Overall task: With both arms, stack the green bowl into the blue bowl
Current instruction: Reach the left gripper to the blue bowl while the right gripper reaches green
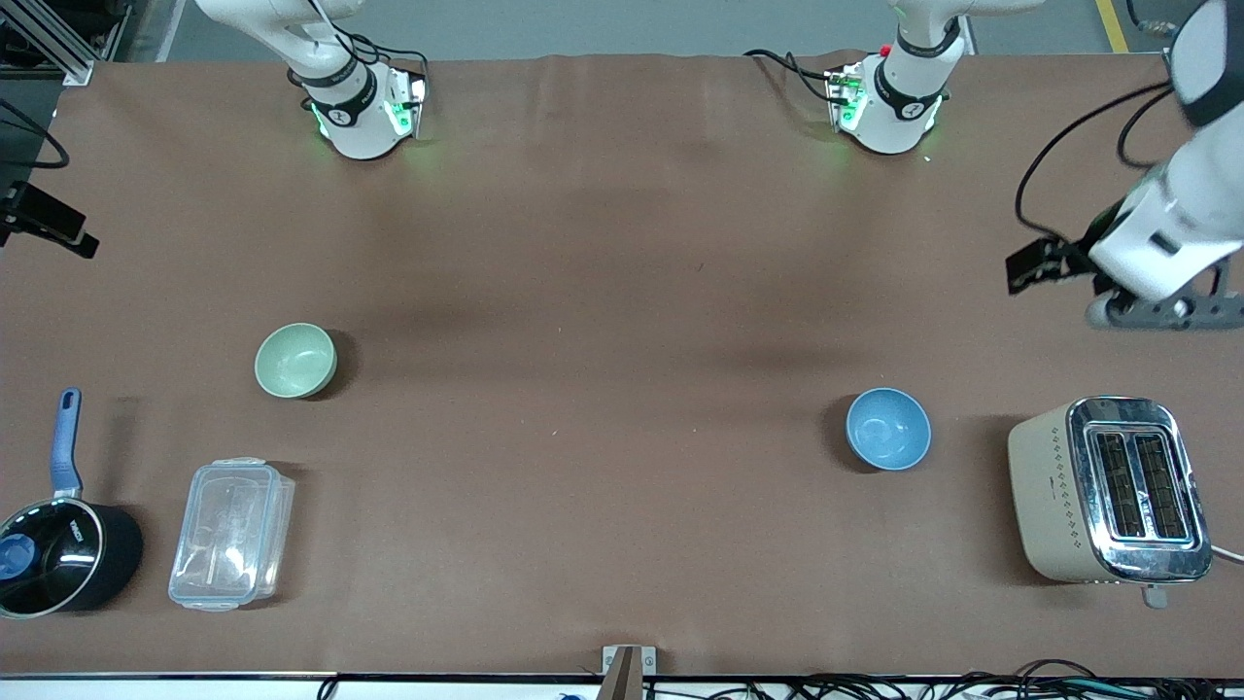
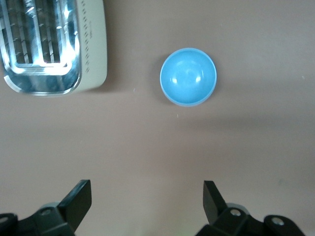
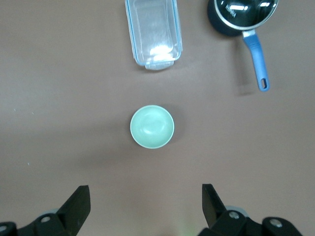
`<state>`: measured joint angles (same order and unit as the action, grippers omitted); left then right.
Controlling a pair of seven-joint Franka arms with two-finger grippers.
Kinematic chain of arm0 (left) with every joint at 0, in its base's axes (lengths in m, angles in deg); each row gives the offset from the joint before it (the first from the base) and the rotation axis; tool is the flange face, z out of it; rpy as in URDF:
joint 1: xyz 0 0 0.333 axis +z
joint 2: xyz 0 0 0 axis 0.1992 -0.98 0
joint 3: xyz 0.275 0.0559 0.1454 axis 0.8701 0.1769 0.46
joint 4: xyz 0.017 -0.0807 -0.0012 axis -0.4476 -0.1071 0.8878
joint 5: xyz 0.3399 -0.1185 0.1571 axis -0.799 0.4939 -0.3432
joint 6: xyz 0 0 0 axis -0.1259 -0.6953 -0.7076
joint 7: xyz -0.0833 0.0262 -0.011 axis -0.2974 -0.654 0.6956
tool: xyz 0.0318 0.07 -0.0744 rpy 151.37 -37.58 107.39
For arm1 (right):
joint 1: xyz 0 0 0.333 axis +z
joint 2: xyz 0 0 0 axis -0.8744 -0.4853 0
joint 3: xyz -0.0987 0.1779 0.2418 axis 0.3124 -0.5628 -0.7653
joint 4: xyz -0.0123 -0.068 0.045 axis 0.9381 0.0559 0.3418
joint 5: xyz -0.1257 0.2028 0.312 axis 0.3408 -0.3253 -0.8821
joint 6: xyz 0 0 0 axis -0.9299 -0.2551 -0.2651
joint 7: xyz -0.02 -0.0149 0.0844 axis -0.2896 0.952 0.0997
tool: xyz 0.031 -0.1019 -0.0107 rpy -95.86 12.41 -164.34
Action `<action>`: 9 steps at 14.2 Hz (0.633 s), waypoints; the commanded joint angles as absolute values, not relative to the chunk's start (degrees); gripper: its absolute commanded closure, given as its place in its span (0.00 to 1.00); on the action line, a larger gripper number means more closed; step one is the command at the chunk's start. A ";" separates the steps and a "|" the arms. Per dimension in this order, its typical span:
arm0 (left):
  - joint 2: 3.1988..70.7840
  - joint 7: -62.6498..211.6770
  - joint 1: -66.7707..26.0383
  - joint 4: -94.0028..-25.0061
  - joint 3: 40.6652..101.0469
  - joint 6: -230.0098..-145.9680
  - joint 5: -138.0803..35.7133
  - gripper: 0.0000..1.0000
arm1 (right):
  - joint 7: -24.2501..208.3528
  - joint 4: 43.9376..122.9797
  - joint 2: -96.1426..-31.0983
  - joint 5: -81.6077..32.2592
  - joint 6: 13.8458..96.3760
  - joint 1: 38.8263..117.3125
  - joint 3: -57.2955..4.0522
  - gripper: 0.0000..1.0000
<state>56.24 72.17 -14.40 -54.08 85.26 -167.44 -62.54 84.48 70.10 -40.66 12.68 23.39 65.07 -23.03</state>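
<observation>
The desk [image 1: 603, 292] carries all items, and neither bowl has been grasped yet; the step in hand is judged to be the first approach to the green bowl [image 1: 295, 361]. The toaster [image 1: 1108, 489] stands at the left arm's end, just beside the blue bowl [image 1: 887, 429]; the clear container [image 1: 231, 533] and the saucepan [image 1: 60, 544] lie at the right arm's end, nearer to the front camera than the green bowl. The two bowls are well apart, each upright and empty.

The right tool [image 3: 145, 206] is seen wide open, high over bare desk with the green bowl below it in its wrist view; the left tool [image 2: 147, 206] is likewise wide open, high over bare desk with the blue bowl in its view.

For a sound grasp, the right tool should be lowered with one finger inside and one outside the rim; the glossy wall is judged slippery, so a firm closure is advised; the container is to be kept clear. The blue bowl is best steadied or met by the left tool.

The green bowl is small, round, pale sage, smooth and plain; the blue bowl is of similar size, sky-blue, darker outside.
</observation>
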 commanded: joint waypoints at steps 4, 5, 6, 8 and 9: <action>48.57 72.55 -13.78 -66.56 85.67 -190.67 -62.90 0.00 | 88.95 91.89 -39.28 13.58 38.67 64.66 -21.26 0.00; 46.64 72.55 -13.52 -67.10 85.67 -193.75 -62.81 0.00 | 90.00 95.58 -39.36 13.58 42.98 64.58 -21.17 0.00; 44.35 72.72 -13.43 -67.28 85.67 -196.48 -62.81 0.00 | 90.44 99.27 -39.54 13.58 47.98 64.57 -21.17 0.00; 39.34 73.42 -12.99 -67.28 85.58 -202.19 -62.72 0.00 | 90.36 106.30 -40.59 13.49 57.91 64.57 -21.17 0.00; 37.32 74.38 -13.07 -66.93 85.49 -203.35 -62.29 0.03 | 90.71 109.91 -41.38 13.58 63.27 64.57 -21.17 0.00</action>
<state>40.94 72.88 -13.05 -67.77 85.43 -200.37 -62.54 89.83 102.20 -42.27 12.69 55.11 64.83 -20.91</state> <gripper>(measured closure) 0.004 0.000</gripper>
